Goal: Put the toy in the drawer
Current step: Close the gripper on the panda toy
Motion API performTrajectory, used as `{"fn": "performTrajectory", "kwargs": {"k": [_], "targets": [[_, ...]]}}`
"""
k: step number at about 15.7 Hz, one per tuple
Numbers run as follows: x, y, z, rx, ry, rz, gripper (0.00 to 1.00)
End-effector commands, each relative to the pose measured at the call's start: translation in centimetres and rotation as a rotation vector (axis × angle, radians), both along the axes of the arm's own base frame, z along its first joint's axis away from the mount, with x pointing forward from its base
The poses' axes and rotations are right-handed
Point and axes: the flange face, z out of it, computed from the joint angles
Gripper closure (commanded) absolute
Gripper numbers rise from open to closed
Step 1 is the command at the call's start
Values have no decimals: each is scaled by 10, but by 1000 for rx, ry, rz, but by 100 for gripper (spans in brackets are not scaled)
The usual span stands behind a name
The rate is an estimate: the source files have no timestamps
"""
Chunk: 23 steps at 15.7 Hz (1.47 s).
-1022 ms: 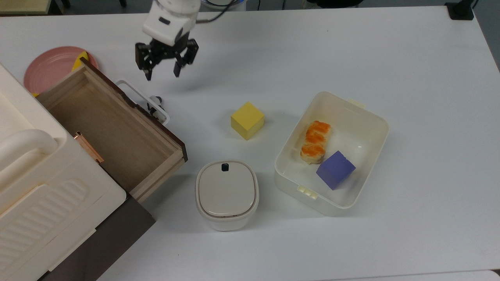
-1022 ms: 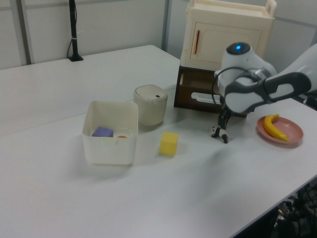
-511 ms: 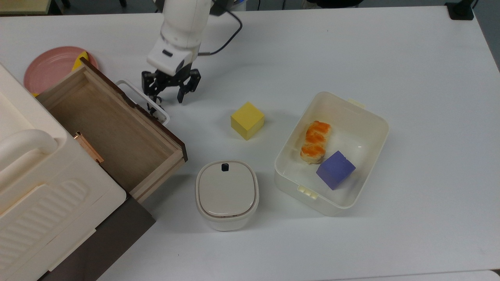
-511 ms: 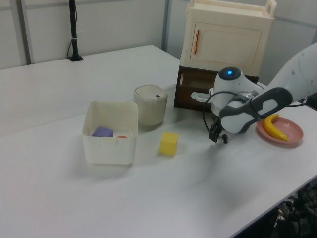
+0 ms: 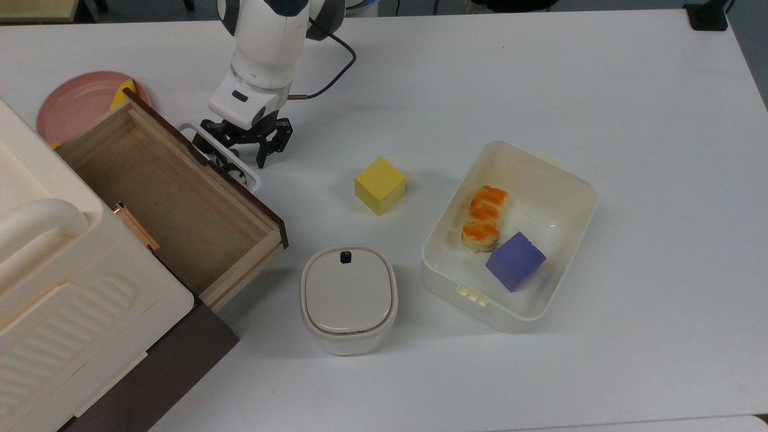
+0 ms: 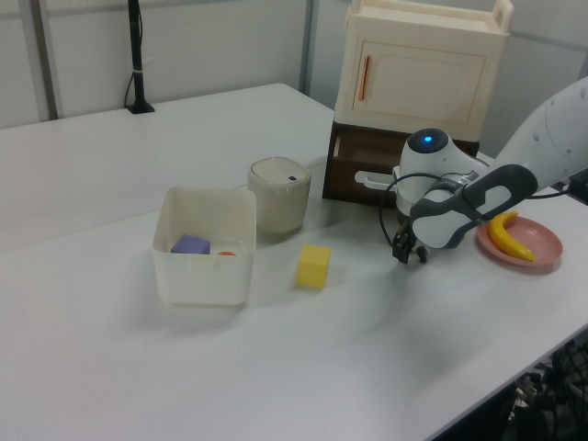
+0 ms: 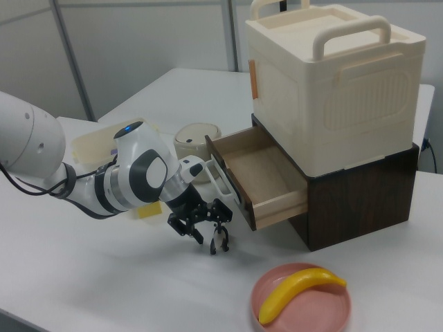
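Hand (image 5: 242, 152) is down at the tabletop (image 5: 540, 90), right in front of the drawer (image 5: 174, 198), fingers spread apart, nothing clamped between them. In the right view the hand (image 7: 206, 235) has its two fingers pointing down, gap clearly visible.

Toy (image 5: 238, 172) is tiny, white with black limbs, panda-like. It sits on the tabletop just beside the drawer's white loop handle (image 5: 219, 157), under or between the fingertips; can't tell if a finger touches it. In the left view it's mostly hidden behind the hand (image 6: 405, 250).

Drawer is pulled out, light wood inside, dark brown front, interior bare apart from wood. It sticks out from under a cream plastic cabinet (image 7: 332, 83).

Other stuff: yellow cube (image 5: 380, 185) near the hand, on the top view's right of it. White tub (image 5: 510, 234) holds a purple cube (image 5: 515, 261) and an orange-topped pastry (image 5: 485, 217). Lidded beige pot (image 5: 348, 298) near the drawer's corner. Pink plate (image 7: 301, 304) with a banana (image 7: 297, 292) close by.
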Motion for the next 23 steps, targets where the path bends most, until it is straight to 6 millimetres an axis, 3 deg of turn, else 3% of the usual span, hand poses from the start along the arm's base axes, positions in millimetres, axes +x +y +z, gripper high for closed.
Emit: {"fn": "performTrajectory", "kwargs": {"k": [1, 3, 6, 9, 16, 20, 23], "targets": [[2, 4, 7, -8, -30, -6, 27], [2, 8, 20, -4, -59, -23, 27], [-2, 29, 59, -13, -86, -12, 27], [-8, 36, 84, -27, -91, -15, 27], [-18, 30, 68, -158, -39, 104, 27], [-20, 39, 59, -60, -163, -186, 26], [-20, 44, 57, 48, -269, -456, 19]]}}
